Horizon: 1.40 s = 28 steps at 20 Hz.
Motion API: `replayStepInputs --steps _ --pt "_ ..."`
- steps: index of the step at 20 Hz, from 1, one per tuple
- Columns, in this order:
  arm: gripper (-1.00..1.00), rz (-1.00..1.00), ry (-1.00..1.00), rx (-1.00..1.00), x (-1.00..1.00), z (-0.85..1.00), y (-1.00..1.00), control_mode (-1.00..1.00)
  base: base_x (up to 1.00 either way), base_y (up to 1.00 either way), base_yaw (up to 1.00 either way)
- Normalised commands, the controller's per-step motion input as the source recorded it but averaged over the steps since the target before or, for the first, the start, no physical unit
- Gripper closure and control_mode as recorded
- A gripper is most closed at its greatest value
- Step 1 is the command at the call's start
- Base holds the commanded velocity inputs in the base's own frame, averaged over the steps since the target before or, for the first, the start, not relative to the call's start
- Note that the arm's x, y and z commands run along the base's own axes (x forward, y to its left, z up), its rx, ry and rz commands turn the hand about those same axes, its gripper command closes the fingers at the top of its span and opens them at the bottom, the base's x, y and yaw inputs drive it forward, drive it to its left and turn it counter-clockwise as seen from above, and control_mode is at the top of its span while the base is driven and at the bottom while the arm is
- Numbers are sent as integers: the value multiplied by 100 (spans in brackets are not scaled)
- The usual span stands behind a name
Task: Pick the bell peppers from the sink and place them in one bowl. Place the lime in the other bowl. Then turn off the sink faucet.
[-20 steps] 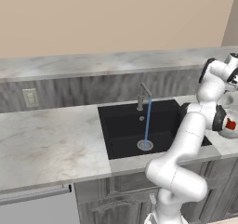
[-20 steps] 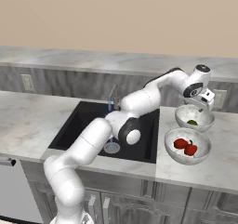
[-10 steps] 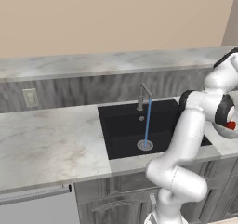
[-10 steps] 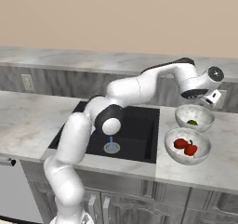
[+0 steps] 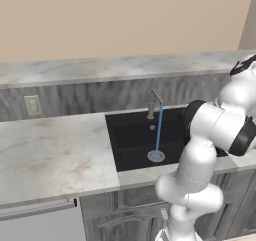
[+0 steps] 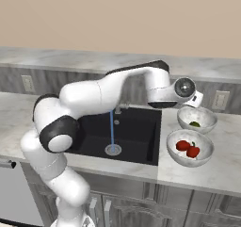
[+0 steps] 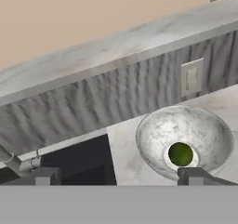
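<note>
While water is running: a thin blue stream is being poured from the faucet (image 6: pixel 118 109) onto the silver drain of the black sink (image 6: pixel 136 136), so the shut-off is judged the step in hand.
Peppers: two red peppers (image 6: pixel 187 148) are lying together in the near bowl (image 6: pixel 205 156), just right of the sink on the marble counter (image 6: pixel 226 174).
Lime: the lime (image 7: pixel 180 154) is sitting at the bottom of the far bowl (image 7: pixel 204 125), close by the backsplash and below a wall outlet (image 7: pixel 192 77).
Sorting: both bowls are filled as asked; nothing is being seen lying in the basin.
Gripper: the gripper (image 7: pixel 118 175) is being held wide apart and empty, its two dark tips showing low in the hand view, one near the basin corner, one over the far bowl's rim.
Arm: the wrist (image 6: pixel 184 88) is being carried above the counter between sink and far bowl.
Faucet position: the stem is standing at the back edge of the sink; part of the grey metal (image 7: pixel 11 162) is showing at the hand view's lower left.
Doing it well: the hand is best being swung toward the stem, clear of the bowl rims.
Handle: the small lever is too small to read here; one finger is probably being used best as a pusher, not a clamp.
Risk: a bowl could be getting knocked during the swing.
Check: the stream should be seen stopping.
</note>
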Motion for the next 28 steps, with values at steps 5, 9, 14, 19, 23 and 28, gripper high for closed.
replayStepInputs --steps 5,9,14,19,23,28 --pt "-100 15 0 -23 -31 86 67 -100 0 0 0" --pt "-100 28 -1 -21 -35 33 60 -100 0 0 0" --pt "-100 39 -1 -13 -28 1 57 -100 0 0 0" --pt "-100 53 -6 -5 0 -1 32 -100 0 0 0" --pt "-100 51 -9 -12 -1 0 31 -100 0 0 0" --pt "-100 33 -31 -14 -5 -6 29 -100 0 0 0"
